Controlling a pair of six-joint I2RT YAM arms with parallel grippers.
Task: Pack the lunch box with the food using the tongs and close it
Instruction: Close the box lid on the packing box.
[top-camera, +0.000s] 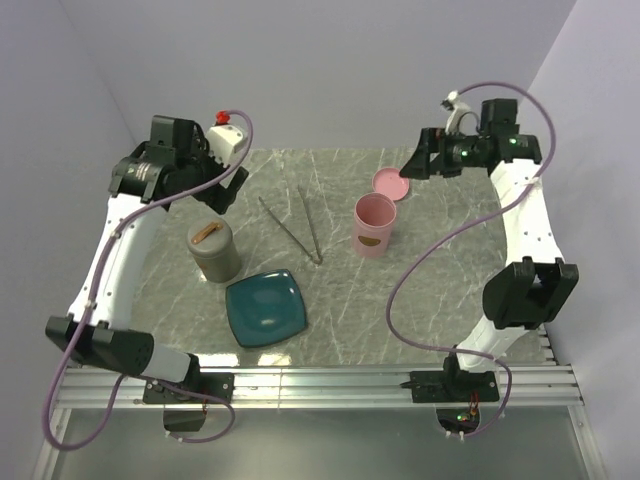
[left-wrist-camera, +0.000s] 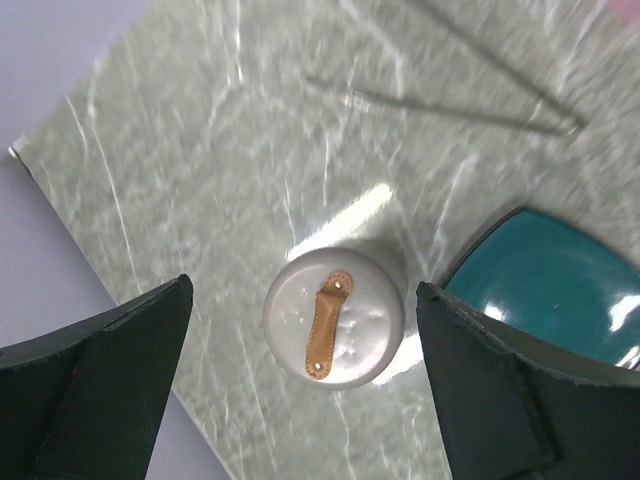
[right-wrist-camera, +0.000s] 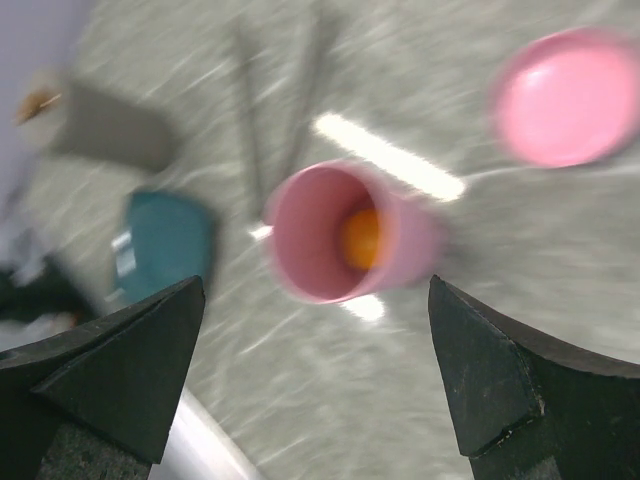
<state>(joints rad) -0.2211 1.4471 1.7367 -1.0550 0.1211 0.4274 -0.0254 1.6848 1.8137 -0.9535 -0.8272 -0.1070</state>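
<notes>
1. Grey-green marble tabletop (top-camera: 340, 290), pale walls all round, and on it stood the lunch box in two parts: a pink tub (top-camera: 373, 226) wide open, and a grey tub (top-camera: 214, 250) with its lid on and a tan strap across the top.
2. Down in the pink tub sat the orange piece (right-wrist-camera: 360, 237), plain in the right wrist view. The thin brown piece I could not find anywhere; it may have been shut inside the grey tub, but I could not tell.
3. The pink lid (top-camera: 391, 183) lay flat on the marble just behind its tub, not on it.
4. Between the two tubs lay the tongs (top-camera: 295, 228), arms splayed, joined end towards the front, and nobody had hold of them.
5. The teal plate (top-camera: 266, 308) sat near the front edge with no food on it.
6. The left gripper (top-camera: 225, 188) hung over the grey tub, jaws spread wide and holding nothing. The right gripper (top-camera: 412, 165) hung over the pink side, also spread wide and empty.
7. My read was that the packing looked done or close to it, and the grey tub was closed. The job left was the pink lid, which had yet to go on.
</notes>
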